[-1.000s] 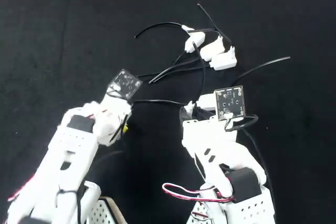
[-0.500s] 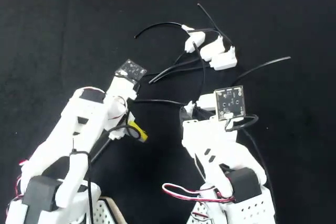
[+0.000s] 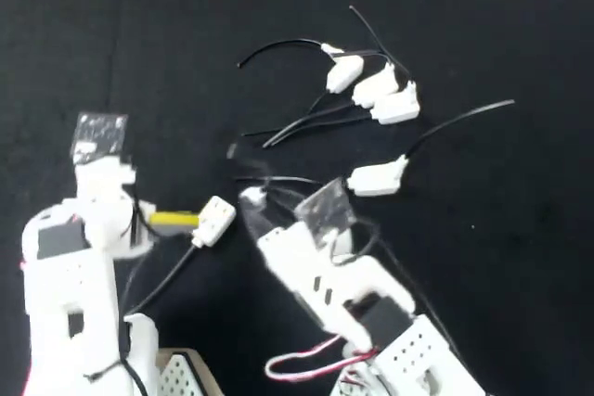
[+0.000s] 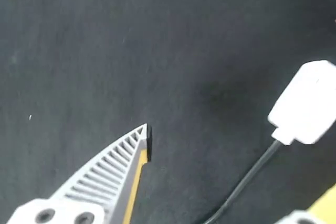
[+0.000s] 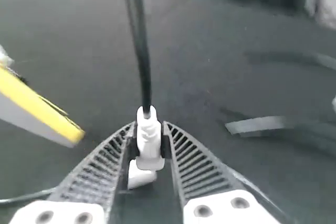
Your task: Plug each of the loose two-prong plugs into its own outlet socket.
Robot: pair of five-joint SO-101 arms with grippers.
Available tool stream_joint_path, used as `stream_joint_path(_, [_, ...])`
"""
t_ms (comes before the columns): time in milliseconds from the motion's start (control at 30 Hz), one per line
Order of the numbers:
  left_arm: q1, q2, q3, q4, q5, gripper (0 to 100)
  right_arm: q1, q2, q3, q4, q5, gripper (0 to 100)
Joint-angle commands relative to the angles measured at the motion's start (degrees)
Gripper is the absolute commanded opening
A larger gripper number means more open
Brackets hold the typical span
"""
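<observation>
My right gripper [image 5: 148, 153] is shut on a small white two-prong plug [image 5: 147, 140]; its black cable [image 5: 137, 40] runs away from the fingers. In the high view this gripper [image 3: 251, 199] sits at the table's middle. My left gripper [image 4: 236, 177] stands open, with one ribbed finger [image 4: 126, 156] over bare cloth. A white outlet block [image 4: 307, 109] on a black cord lies just past its fingertips. From above, that block [image 3: 214, 221] rests at the tip of the left gripper's yellow finger [image 3: 173, 220], a short way left of the held plug.
A cluster of white plugs and sockets [image 3: 376, 90] with tangled black cables lies at the back centre. Another white block [image 3: 376, 178] rests to the right of the right arm. The black cloth [image 3: 520, 257] is open on the far left and right.
The left arm has swung left, and the white block on its cord now lies by its fingertip. The right arm has turned left with its plug, uncovering the white block beside it.
</observation>
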Motion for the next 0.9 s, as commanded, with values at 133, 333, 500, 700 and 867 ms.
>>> stream_joint_path(133, [-8.3,-18.5,10.8,-1.1,-1.5,52,-1.9,6.6,-1.5,-6.6,0.8,1.1])
stream_joint_path(333, [-13.8,-28.5,21.1,-1.4,-6.3,52,-1.8,28.0,-14.6,-9.1,-0.3,1.1])
stream_joint_path(500, [-15.0,-36.4,26.6,-1.1,-8.9,52,-2.1,46.1,-20.5,-21.2,-3.2,1.1])
stream_joint_path(700, [-15.2,-45.1,29.3,4.3,-12.8,52,-1.1,62.4,-21.3,-31.7,0.3,1.1])
stream_joint_path(867, [-12.4,-47.8,31.1,6.2,-15.0,52,-0.9,73.5,-23.2,-40.0,2.9,1.1])
